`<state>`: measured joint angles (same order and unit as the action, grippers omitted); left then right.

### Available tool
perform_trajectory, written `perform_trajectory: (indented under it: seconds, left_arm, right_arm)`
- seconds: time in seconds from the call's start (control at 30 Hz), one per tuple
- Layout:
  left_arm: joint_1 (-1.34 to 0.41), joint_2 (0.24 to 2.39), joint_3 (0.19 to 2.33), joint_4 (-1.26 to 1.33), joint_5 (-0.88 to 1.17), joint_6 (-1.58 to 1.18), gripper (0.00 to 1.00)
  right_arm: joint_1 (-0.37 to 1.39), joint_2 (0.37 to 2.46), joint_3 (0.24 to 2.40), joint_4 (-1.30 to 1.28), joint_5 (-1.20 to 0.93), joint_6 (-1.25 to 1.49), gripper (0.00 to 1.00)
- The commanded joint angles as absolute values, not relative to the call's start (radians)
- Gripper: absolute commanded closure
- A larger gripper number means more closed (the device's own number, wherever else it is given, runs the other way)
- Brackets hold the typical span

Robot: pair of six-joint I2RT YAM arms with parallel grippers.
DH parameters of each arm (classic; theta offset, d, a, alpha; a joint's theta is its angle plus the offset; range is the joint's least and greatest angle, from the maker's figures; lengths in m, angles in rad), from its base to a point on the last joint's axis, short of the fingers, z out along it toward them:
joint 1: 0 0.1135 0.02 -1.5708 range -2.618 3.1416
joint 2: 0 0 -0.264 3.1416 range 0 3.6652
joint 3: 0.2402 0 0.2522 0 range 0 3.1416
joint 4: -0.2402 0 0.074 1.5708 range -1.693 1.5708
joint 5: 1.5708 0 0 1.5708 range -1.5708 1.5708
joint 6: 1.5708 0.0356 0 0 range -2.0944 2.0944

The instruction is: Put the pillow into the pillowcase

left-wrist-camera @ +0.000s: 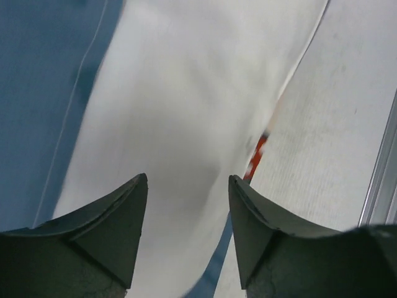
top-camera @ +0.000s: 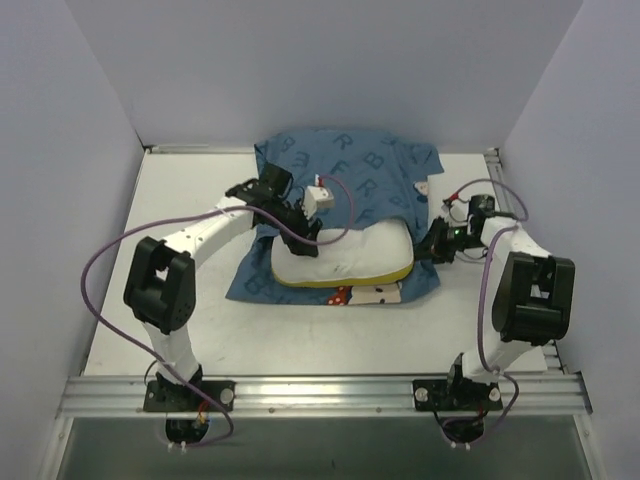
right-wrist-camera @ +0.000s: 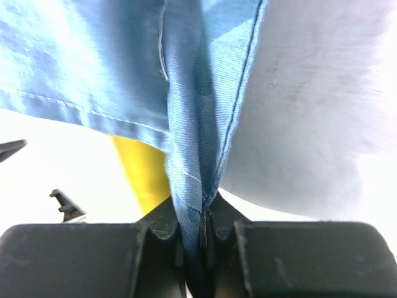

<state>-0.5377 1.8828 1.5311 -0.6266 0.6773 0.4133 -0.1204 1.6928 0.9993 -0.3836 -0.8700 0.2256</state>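
The white pillow (top-camera: pixel 345 255) with its yellow band (top-camera: pixel 390 274) lies partly inside the blue printed pillowcase (top-camera: pixel 350 170) at the table's middle. Its front part sticks out toward me. My left gripper (top-camera: pixel 305 238) is open, its fingers over the pillow's left end; the left wrist view shows the white pillow (left-wrist-camera: pixel 180 124) between the spread fingertips (left-wrist-camera: pixel 139 192). My right gripper (top-camera: pixel 432 243) is shut on a fold of the pillowcase edge (right-wrist-camera: pixel 192 143) at the pillow's right end, with the yellow band (right-wrist-camera: pixel 146 174) just beside it.
The pillowcase's lower layer (top-camera: pixel 330 292) spreads out under the pillow toward the front. Grey walls close in the left, right and back. A metal rail (top-camera: pixel 320 395) runs along the near edge, and another rail (left-wrist-camera: pixel 381 180) shows in the left wrist view.
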Motion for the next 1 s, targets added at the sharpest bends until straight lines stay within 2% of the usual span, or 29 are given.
perform_trajectory:
  seconds: [0.0,0.17,0.33,0.6,0.67,0.73,0.77,0.8,0.83,0.9,0.97]
  left_arm:
    - [-0.414,1.715,1.427,-0.632,0.568,0.445,0.34]
    - [-0.299,1.635,1.306,-0.666,0.356,0.397,0.24]
    - [-0.213,1.692,1.206,-0.690,0.285,0.357,0.23]
    - [-0.210,1.836,1.220,-0.687,0.207,0.278,0.21]
    - [-0.212,1.847,1.204,-0.690,0.239,0.282,0.24]
    - [-0.210,1.845,1.184,-0.721,0.395,0.299,0.40]
    - [-0.212,1.844,1.183,-0.742,0.464,0.311,0.52]
    - [-0.212,1.839,1.186,-0.805,0.627,0.355,0.91]
    - [-0.212,1.812,1.212,-0.833,0.685,0.371,1.00]
    - [-0.170,1.751,1.256,-0.883,0.863,0.379,1.00]
    - [-0.129,1.659,1.398,-0.905,0.943,0.344,1.00]
  right_arm:
    - [-0.129,1.647,1.051,-0.560,-0.867,0.086,1.00]
    - [-0.114,1.684,1.055,-0.574,-0.865,0.075,1.00]
    - [-0.110,1.698,1.060,-0.591,-0.847,0.055,1.00]
    - [-0.112,1.723,1.077,-0.621,-0.813,0.032,1.00]
    - [-0.113,1.721,1.075,-0.624,-0.822,0.028,1.00]
    - [-0.115,1.717,1.074,-0.629,-0.844,0.020,1.00]
    - [-0.115,1.712,1.075,-0.635,-0.860,0.018,1.00]
    - [-0.118,1.695,1.092,-0.643,-0.895,0.017,1.00]
    - [-0.121,1.684,1.109,-0.658,-0.922,0.015,1.00]
    - [-0.143,1.636,1.175,-0.753,-0.997,-0.015,1.00]
    - [-0.170,1.596,1.332,-0.871,-1.046,-0.060,1.00]
